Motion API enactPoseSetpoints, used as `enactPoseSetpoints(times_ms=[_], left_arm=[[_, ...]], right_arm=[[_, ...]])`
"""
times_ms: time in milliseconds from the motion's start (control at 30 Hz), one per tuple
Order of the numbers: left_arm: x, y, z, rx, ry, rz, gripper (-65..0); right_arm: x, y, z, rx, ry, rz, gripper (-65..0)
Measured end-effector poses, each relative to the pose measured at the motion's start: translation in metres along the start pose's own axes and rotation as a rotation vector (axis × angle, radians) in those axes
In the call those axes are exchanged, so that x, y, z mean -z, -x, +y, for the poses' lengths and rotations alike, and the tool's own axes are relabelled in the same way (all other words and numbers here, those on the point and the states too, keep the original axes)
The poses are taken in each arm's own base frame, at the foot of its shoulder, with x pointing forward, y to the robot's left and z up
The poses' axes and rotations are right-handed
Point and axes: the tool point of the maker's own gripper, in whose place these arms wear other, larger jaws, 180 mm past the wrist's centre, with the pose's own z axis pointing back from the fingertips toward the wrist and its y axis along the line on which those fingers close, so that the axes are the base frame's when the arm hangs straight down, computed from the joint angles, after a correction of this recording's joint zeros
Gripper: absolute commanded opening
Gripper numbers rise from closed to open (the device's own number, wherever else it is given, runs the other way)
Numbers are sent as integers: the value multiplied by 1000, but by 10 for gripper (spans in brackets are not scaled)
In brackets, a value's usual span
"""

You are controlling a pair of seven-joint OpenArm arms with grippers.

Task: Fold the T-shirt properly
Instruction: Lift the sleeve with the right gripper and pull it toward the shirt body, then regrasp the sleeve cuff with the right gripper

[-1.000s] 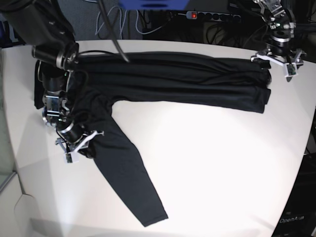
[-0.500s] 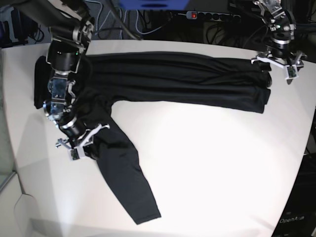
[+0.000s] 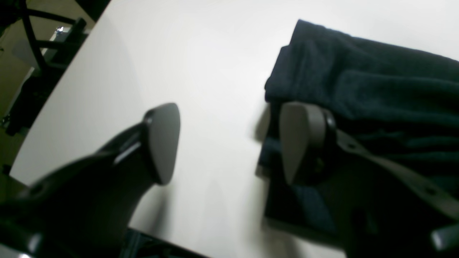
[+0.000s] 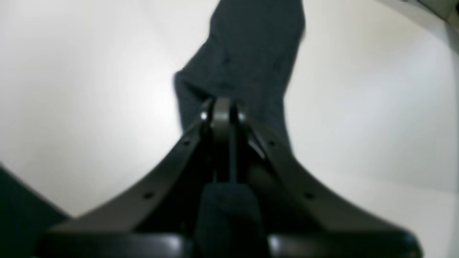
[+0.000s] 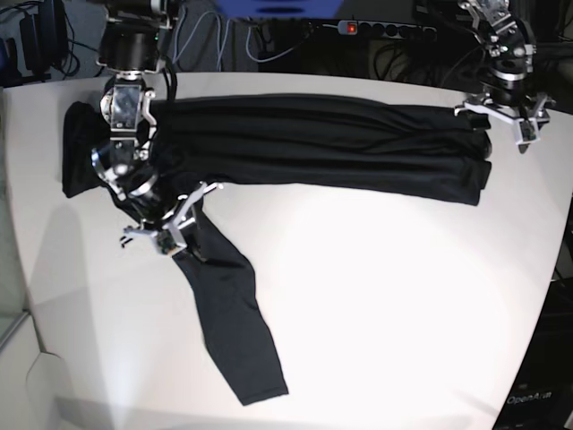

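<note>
The black T-shirt [image 5: 313, 143] lies as a long folded band across the far side of the white table [image 5: 385, 296]. One long sleeve [image 5: 228, 313] trails toward the front edge. My right gripper [image 5: 183, 244] is shut on the upper part of that sleeve. In the right wrist view the closed right gripper [image 4: 222, 113] pinches the dark sleeve [image 4: 251, 50], which runs on past it. My left gripper [image 5: 503, 121] stands open at the band's right end. In the left wrist view the left gripper [image 3: 229, 141] has one finger over bare table and the other over the T-shirt's [image 3: 376, 89] folded edge.
A power strip [image 5: 385, 30] with a red light and loose cables lies behind the table's far edge. The table's right edge runs just beyond my left gripper. Dark equipment stands off the table at the right.
My right arm has swung right and back, dragging the sleeve's upper part with it; the cuff has slid a little left. The left arm has not moved.
</note>
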Motion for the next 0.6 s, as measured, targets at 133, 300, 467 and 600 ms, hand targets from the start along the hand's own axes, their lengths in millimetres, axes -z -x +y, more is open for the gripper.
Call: enactPoseSetpoints(times_ms=[133, 300, 467, 600], left_arm=[[2, -3, 1, 1, -2, -6, -229], [2, -2, 0, -1, 0, -5, -229], [2, -2, 0, 1, -3, -6, -229], [1, -2, 2, 1, -6, -5, -229]], right_arm=[[-9, -21, 24, -55, -38, -50, -650], [-20, -23, 43, -61, -60, -53, -650], [-9, -8, 22, -91, -25, 111, -645], [5, -6, 0, -107, 2, 208, -593]])
